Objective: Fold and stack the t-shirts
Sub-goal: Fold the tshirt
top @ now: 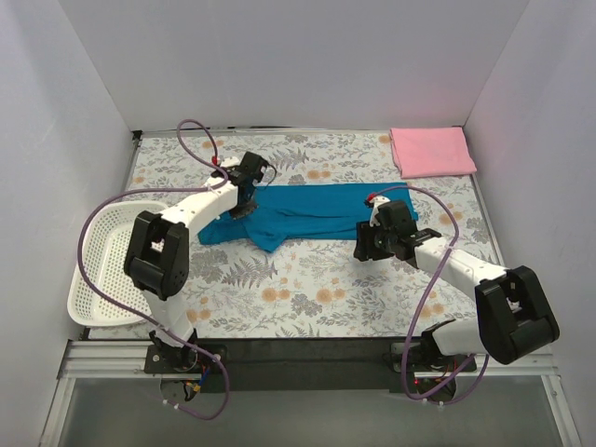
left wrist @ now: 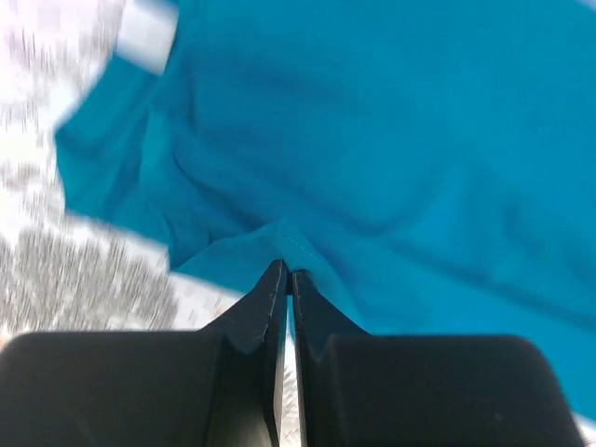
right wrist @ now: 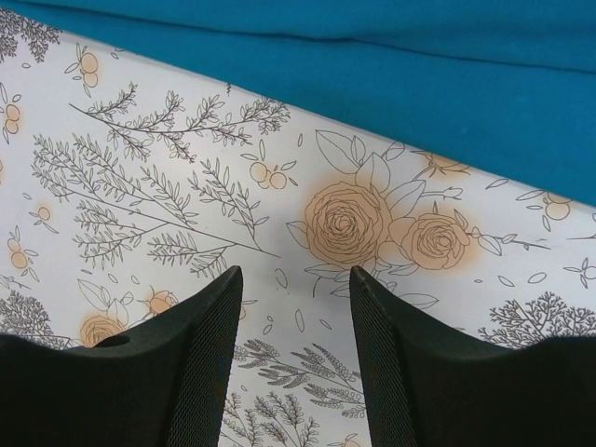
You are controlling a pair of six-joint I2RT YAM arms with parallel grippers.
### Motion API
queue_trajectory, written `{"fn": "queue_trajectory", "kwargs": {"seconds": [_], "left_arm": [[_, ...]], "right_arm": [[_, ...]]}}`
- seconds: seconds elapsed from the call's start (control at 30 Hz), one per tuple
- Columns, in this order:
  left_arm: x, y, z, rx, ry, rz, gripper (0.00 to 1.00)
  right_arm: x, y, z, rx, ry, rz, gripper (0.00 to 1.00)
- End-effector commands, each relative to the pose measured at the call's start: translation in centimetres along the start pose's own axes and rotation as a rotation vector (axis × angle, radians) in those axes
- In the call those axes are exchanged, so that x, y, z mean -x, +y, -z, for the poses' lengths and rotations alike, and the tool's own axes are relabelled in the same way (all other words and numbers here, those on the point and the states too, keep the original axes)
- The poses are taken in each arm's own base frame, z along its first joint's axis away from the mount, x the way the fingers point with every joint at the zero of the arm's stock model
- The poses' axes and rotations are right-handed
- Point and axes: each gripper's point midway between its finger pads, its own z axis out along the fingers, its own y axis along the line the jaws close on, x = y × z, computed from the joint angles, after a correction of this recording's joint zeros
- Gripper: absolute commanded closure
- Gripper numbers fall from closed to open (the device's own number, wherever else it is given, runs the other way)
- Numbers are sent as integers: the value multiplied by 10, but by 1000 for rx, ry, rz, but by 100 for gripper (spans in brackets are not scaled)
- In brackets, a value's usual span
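A teal shirt (top: 307,212) lies stretched left to right across the middle of a flower-patterned table (top: 307,293), partly folded. The left gripper (left wrist: 284,272) is clamped tight on a fold of cloth at the shirt's left end. The right gripper (right wrist: 296,279) hangs with its jaws apart and holding nothing, over bare tablecloth just beside the shirt's near right edge. A folded pink shirt (top: 431,151) sits in the far right corner, well apart, and a white basket (top: 90,250) rests at the left edge.

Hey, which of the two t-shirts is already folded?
The pink t-shirt, a neat rectangle in the far right corner. The teal t-shirt lies spread mid-table, pinched by the left gripper.
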Motion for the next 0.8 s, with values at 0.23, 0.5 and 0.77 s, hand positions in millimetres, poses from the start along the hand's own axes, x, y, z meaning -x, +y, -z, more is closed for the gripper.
{"fn": "queue_trajectory", "kwargs": {"seconds": [0.23,0.5,0.77], "left_arm": [[103,-51,-26,-69,-145,18,100],[111,-70,-49,-89,-133,34,100],[126,-82,-52,-138,-157,63,93]], "right_arm": [[26,17,-5,65,-48,63,44],[40,21,-11,74,-55,72,45],[55,8,-16,-11,-84,65,46]]}}
